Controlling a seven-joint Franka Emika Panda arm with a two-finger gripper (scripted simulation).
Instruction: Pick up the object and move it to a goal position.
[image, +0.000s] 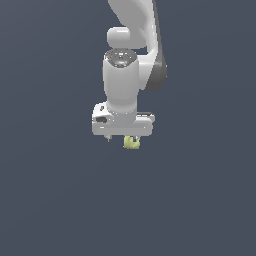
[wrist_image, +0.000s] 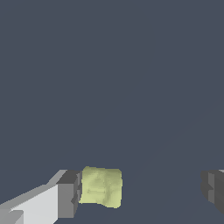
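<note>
We see our gripper (wrist_image: 140, 190) spread wide. The little yellow-green object (wrist_image: 101, 187) sits below the fingertips, touching neither finger. Nothing else is near the object.

Plain dark slate-blue backdrop (image: 45, 200), flat, featureless; even light

The arm (image: 131, 55) comes down from twelve o'clock in the exterior view, with the gripper (image: 122, 139) at its lower end near the centre. The object (image: 132, 143) sits just under the gripper body, at about five o'clock from its middle. In the wrist view the object (wrist_image: 101, 187) appears between the fingers, close to one finger (wrist_image: 68, 194) and well apart from the other.
</note>
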